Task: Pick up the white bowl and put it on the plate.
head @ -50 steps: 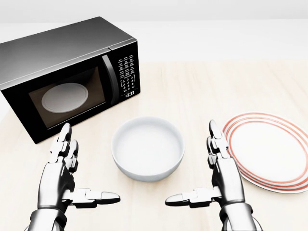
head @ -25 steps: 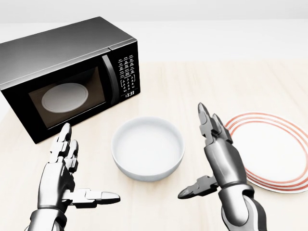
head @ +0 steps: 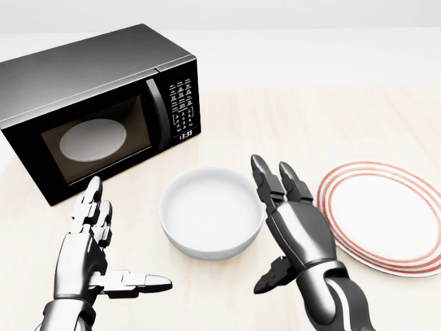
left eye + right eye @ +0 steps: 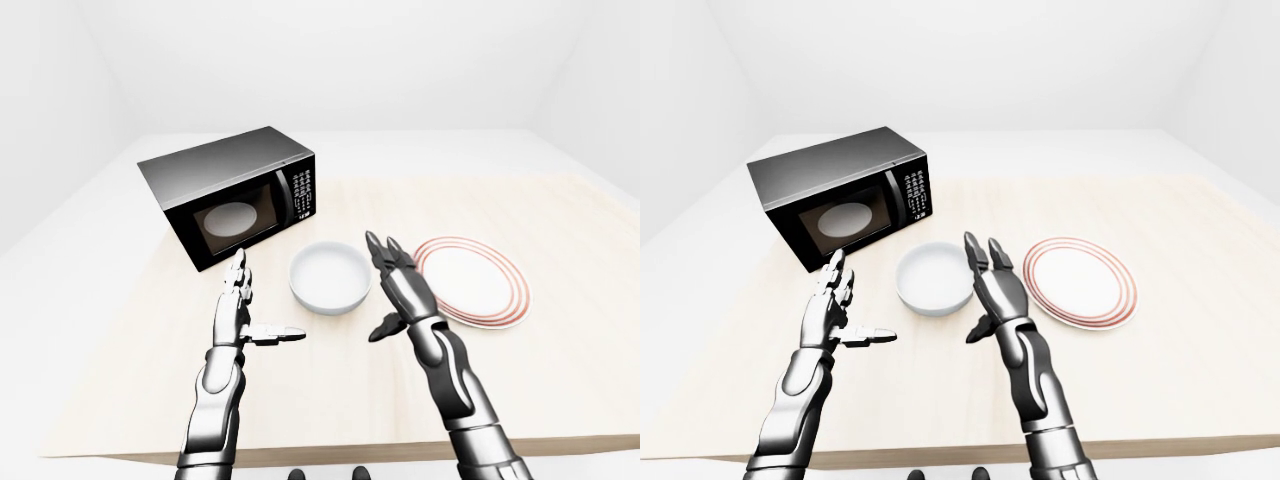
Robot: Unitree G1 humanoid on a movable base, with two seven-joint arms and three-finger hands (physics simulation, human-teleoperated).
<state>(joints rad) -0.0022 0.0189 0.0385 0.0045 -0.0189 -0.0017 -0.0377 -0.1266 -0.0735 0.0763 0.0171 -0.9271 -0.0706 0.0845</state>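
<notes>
The white bowl sits upright on the wooden table at the centre of the head view. The white plate with red rings lies flat to its right. My right hand is open, fingers spread, right beside the bowl's right rim, between bowl and plate; I cannot tell if it touches the bowl. My left hand is open and empty at the lower left, a little apart from the bowl.
A black microwave stands at the upper left, door shut, with a white dish seen through its window. The pale wooden table stretches to the right of the plate; its near edge runs along the bottom of the left-eye view.
My right hand has moved left from beside the plate to the bowl's right rim and turned its palm toward the bowl. The left hand, bowl and plate have not moved.
</notes>
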